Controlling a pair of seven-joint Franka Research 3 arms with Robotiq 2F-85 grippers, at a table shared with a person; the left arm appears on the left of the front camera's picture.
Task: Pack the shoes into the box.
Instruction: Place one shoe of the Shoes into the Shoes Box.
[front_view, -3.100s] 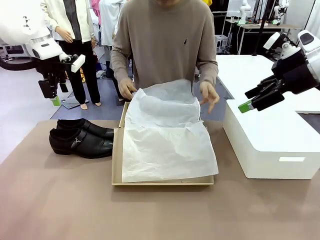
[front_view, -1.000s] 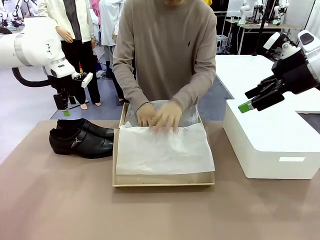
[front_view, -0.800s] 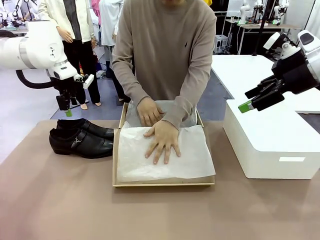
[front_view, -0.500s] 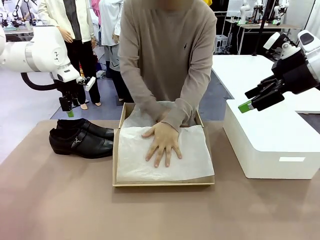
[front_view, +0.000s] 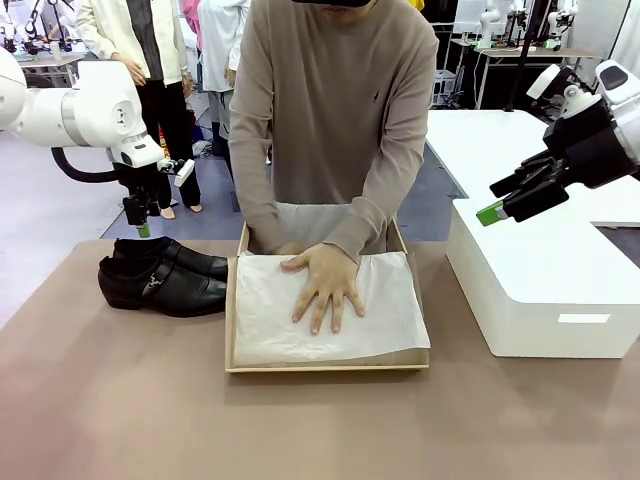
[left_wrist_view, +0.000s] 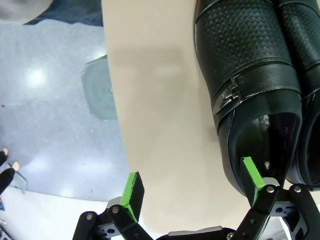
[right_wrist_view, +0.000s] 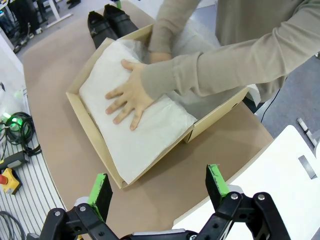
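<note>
Two glossy black shoes (front_view: 163, 277) lie side by side on the table's left, left of the tan box (front_view: 231, 330). White tissue paper (front_view: 392, 310) lines the box, and a person presses one hand (front_view: 325, 285) flat on it, the other hand at the box's far edge. My left gripper (front_view: 142, 222) hangs open just above the shoes' heel end. From the left wrist, the left gripper (left_wrist_view: 192, 185) hovers over the near shoe (left_wrist_view: 250, 80), its fingers spread. My right gripper (front_view: 497, 200) stays open, high above the white block. The right wrist view shows the box (right_wrist_view: 82, 112) and shoes (right_wrist_view: 107, 22) below the right gripper (right_wrist_view: 157, 190).
A large white block-like box (front_view: 540, 280) sits on the table's right. The table's left edge (left_wrist_view: 115, 100) runs close to the shoes, with floor beyond. Other people stand behind at the left. Cables and a red button (right_wrist_view: 10, 177) lie on a ribbed metal surface beside the table.
My left gripper has come down and rightward toward the shoes' heels. The person has flattened the tissue paper into the box with one hand. The right arm has stayed still.
</note>
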